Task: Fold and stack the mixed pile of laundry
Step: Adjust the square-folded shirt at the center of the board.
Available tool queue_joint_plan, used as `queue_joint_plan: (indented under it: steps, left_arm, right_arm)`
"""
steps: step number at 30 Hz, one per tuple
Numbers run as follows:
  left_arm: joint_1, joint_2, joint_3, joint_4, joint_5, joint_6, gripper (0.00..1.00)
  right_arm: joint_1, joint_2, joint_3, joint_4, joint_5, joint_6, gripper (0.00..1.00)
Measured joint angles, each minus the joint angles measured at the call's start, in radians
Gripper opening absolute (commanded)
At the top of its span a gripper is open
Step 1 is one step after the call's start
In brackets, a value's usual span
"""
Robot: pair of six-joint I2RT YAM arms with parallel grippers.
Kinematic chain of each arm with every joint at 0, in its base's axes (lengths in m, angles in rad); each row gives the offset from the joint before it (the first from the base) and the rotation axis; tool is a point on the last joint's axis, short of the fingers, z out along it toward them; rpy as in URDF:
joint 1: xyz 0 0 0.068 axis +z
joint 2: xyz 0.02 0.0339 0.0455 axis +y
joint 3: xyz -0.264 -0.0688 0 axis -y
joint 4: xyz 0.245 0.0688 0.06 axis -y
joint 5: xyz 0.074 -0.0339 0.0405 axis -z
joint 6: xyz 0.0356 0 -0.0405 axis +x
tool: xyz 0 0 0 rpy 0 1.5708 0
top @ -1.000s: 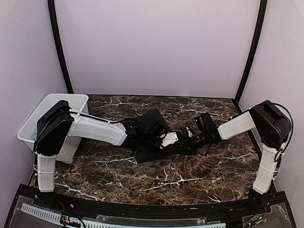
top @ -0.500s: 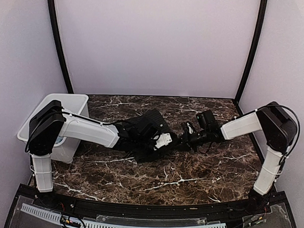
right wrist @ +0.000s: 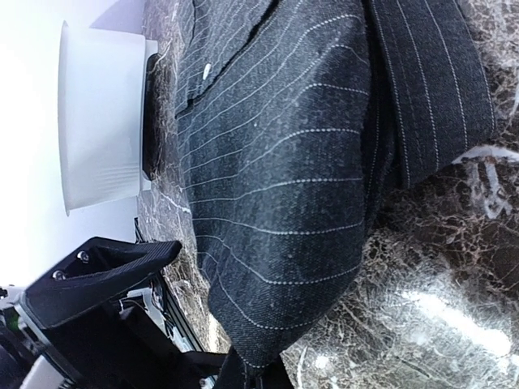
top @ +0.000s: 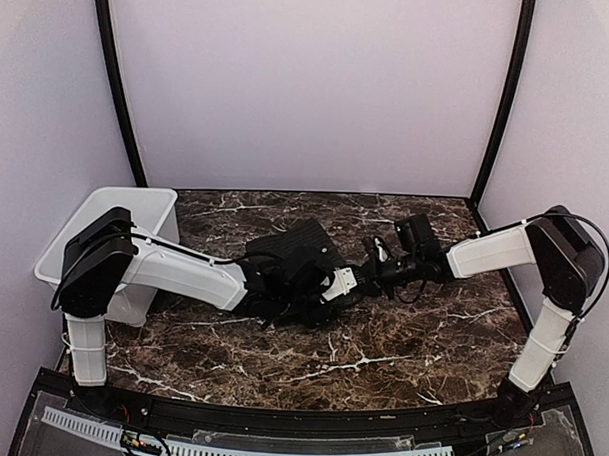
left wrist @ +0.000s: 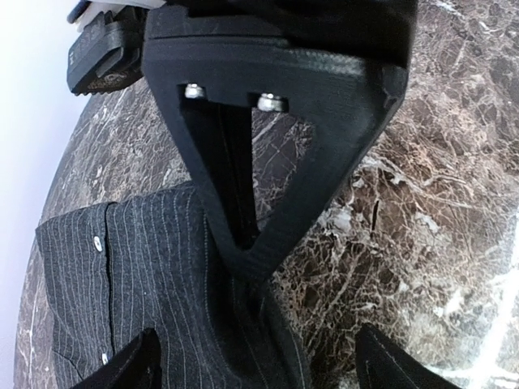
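At the middle of the table [top: 411, 342], a touch toward 11 o'clock with the far wall taken as 12, lies the shirt [top: 296, 250]. It is a crumpled black heap on the dark veined marble. Up close the cloth is charcoal, with fine pale pinstripes that break into dotted lines. Small white buttons [left wrist: 97, 243] run down a stitched front band. One broad fold bulges upward, and a flatter panel with closer stripes lies against it. The right claw [left wrist: 247, 261] reaches in from 3 o'clock and meets the heap at its 4 o'clock edge. Its fingers are pressed together on a pinch of the shirt, and the cloth draws into a narrow tuck at their tip. The left claw [left wrist: 258, 344] comes from 8 o'clock across the heap and stands at the same edge, facing the right one. Its fingers are spread wide, one above striped cloth and the other above bare marble, with nothing gripped. Whether they touch the cloth cannot be told. A white bin [top: 105, 206] sits at the table's 9 o'clock edge, well apart from the shirt.
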Motion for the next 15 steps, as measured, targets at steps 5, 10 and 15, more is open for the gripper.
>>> queue_joint_plan:
  steps: [5, 10, 15]
  left_arm:
    - [-0.028, 0.068, 0.028, 0.033, -0.142, 0.015, 0.82]
    - [-0.049, 0.098, 0.032, 0.085, -0.266, 0.040, 0.78]
    - [-0.063, 0.126, 0.032, 0.156, -0.375, 0.069, 0.75]
  right_arm:
    - [0.003, -0.019, 0.000, -0.002, 0.014, 0.013, 0.00]
    - [-0.005, -0.021, 0.000, -0.014, 0.044, 0.020, 0.00]
    - [-0.011, -0.027, -0.005, -0.011, 0.067, 0.039, 0.00]
